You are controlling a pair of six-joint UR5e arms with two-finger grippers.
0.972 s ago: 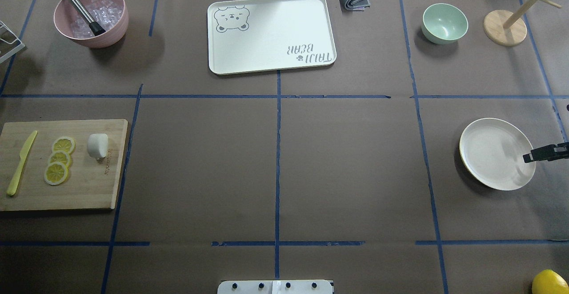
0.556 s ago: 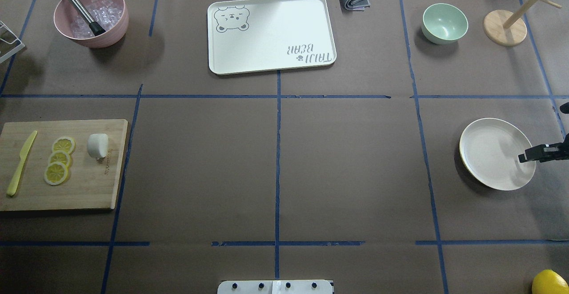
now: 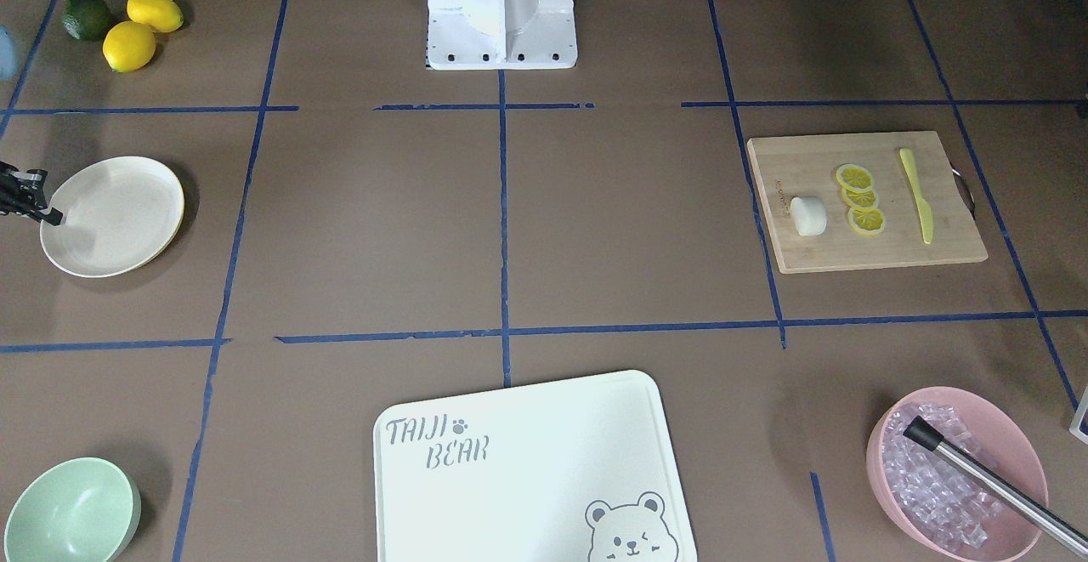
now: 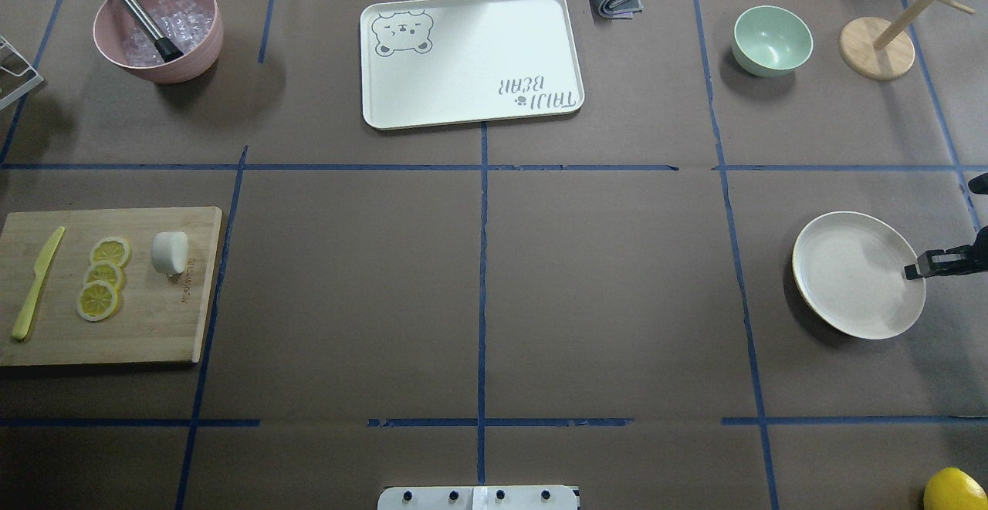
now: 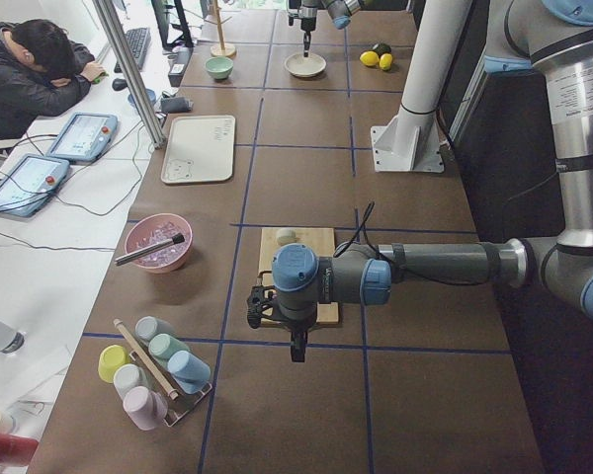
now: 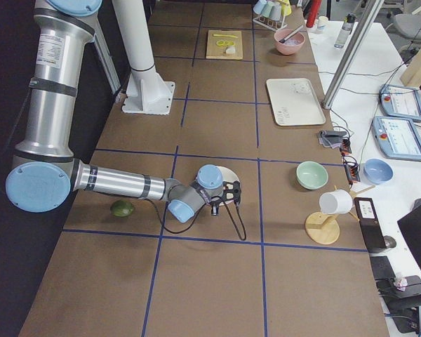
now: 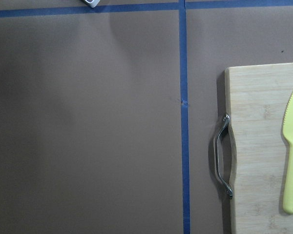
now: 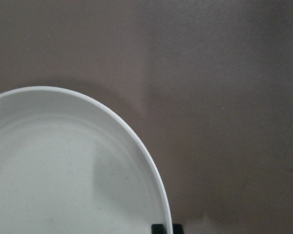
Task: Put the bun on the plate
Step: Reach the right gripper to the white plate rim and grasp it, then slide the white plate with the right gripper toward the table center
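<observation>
The bun (image 4: 170, 252) is a small white lump on the wooden cutting board (image 4: 147, 332) at the table's left, beside the lemon slices; it also shows across the table (image 3: 807, 215). The cream plate (image 4: 849, 278) lies at the right. My right gripper (image 4: 911, 271) reaches in from the right edge and is shut on the plate's right rim. In the right wrist view the plate (image 8: 63, 170) has its rim running between the two dark fingertips (image 8: 158, 228). My left gripper (image 5: 295, 341) hangs over the board's outer end, and I cannot tell whether it is open or shut.
Three lemon slices (image 4: 102, 277) and a yellow knife (image 4: 35, 285) share the board. At the back stand a pink bowl of ice (image 4: 158, 28), a bear-print tray (image 4: 471, 59), a mint-green bowl (image 4: 772, 39) and a wooden stand (image 4: 878, 47). Lemons (image 3: 140, 26) lie near the robot's base.
The plate has shifted slightly to the left and toward the robot, with the right gripper on its rim. The bun and the board have not moved.
</observation>
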